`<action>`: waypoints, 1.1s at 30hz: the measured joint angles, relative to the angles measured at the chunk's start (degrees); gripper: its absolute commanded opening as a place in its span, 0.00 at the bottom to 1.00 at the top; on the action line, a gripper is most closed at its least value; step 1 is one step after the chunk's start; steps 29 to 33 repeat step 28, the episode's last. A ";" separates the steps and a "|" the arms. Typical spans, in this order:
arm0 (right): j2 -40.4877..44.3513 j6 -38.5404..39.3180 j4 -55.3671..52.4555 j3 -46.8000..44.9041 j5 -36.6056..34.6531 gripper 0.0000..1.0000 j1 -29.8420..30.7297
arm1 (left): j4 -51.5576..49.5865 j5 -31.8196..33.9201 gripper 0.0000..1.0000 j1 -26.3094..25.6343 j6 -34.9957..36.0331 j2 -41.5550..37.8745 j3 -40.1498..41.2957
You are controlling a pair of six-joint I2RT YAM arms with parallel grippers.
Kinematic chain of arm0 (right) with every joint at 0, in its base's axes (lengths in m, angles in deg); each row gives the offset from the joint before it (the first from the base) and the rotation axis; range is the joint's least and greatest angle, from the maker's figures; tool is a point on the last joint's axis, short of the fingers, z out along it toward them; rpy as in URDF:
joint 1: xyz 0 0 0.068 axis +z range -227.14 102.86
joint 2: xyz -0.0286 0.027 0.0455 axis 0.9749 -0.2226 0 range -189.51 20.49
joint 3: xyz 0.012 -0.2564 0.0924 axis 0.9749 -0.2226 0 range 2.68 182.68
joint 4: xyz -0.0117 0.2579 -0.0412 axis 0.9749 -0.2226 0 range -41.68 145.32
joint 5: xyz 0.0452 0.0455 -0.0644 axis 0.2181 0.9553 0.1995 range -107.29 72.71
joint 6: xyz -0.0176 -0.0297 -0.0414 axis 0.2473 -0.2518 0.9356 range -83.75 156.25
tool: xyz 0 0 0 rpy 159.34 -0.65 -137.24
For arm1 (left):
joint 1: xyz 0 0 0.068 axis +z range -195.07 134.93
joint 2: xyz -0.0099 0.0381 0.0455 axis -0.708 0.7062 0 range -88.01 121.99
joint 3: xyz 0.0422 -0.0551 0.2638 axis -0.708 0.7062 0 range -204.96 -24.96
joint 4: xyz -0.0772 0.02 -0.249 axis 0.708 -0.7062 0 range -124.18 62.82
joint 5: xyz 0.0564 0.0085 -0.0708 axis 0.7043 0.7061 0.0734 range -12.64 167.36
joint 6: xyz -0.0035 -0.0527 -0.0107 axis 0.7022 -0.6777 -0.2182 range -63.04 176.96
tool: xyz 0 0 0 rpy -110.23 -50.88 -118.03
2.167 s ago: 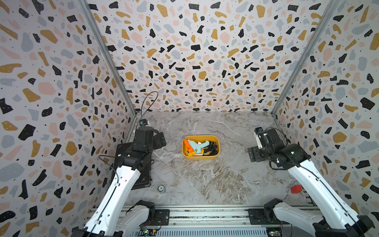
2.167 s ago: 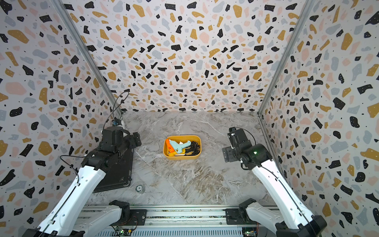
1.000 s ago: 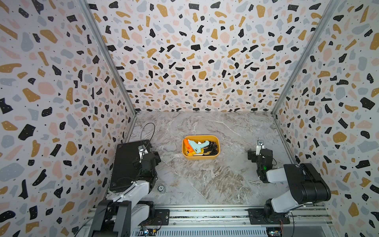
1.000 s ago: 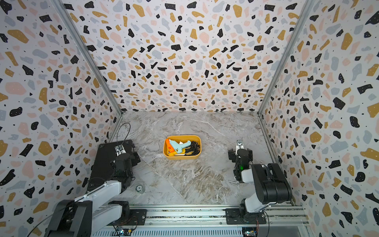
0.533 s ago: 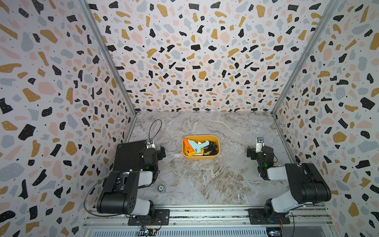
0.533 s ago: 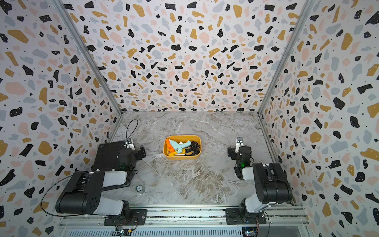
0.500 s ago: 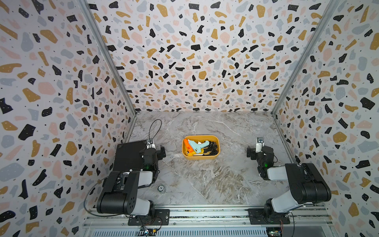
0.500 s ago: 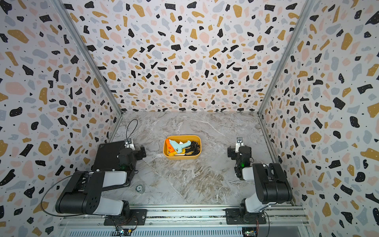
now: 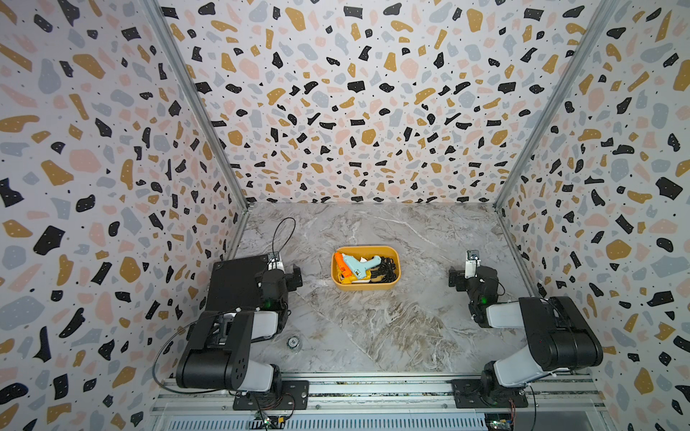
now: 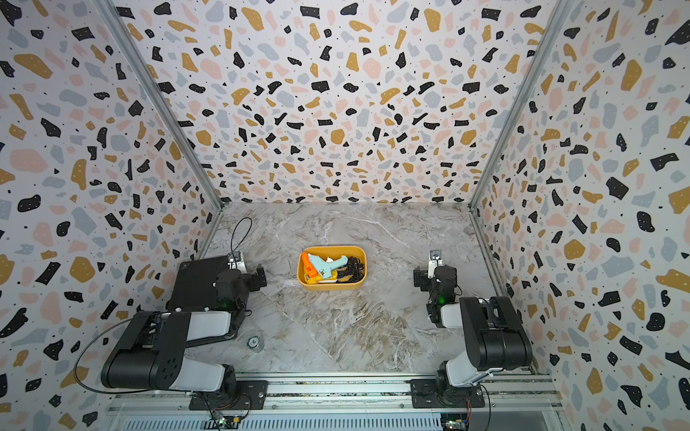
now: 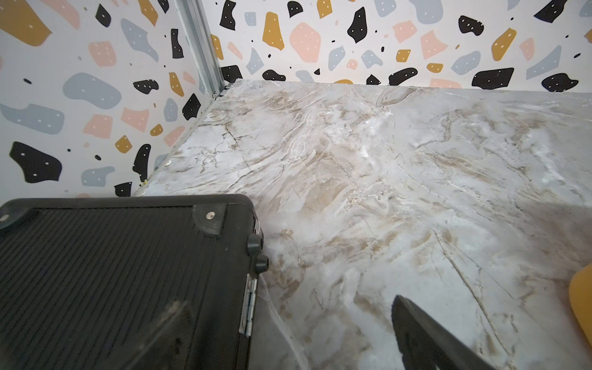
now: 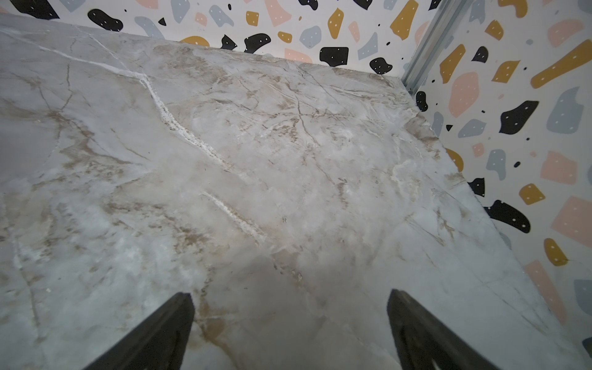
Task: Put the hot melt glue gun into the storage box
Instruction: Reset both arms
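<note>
When viewed from above, found storage box (image 9: 366, 287) standing mid-table on the marbled table (image 9: 373, 336), between the two arms and well apart from both. Noted inside it: light-blue hot melt glue gun (image 9: 360, 265) lying on its side, an orange glue gun (image 9: 339, 261) against the box's left end, tangled black cords (image 9: 386, 270) toward the right end. Left gripper (image 9: 283, 278) set low over the inner edge of a flat black case (image 9: 233, 283), jaws spread wide, holding nothing; one finger sharp in the left wrist view, the other only a blur above the case lid. Right gripper (image 12: 290, 294) set low near the right wall, jaws likewise wide, bare marble between, empty. Both arms folded down by the near rail. Small round item (image 9: 294, 341) lying on the table just off the case's near corner; identity not determinable.
</note>
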 measured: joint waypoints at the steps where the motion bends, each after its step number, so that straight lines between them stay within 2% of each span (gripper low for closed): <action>1: 0.00 0.00 0.00 0.00 0.00 0.99 0.00 | -0.02 0.42 1.00 -0.28 0.15 0.00 0.00; 33: 0.00 0.00 -0.07 0.00 0.00 0.99 0.00 | -0.07 1.31 1.00 -1.14 0.35 0.00 0.00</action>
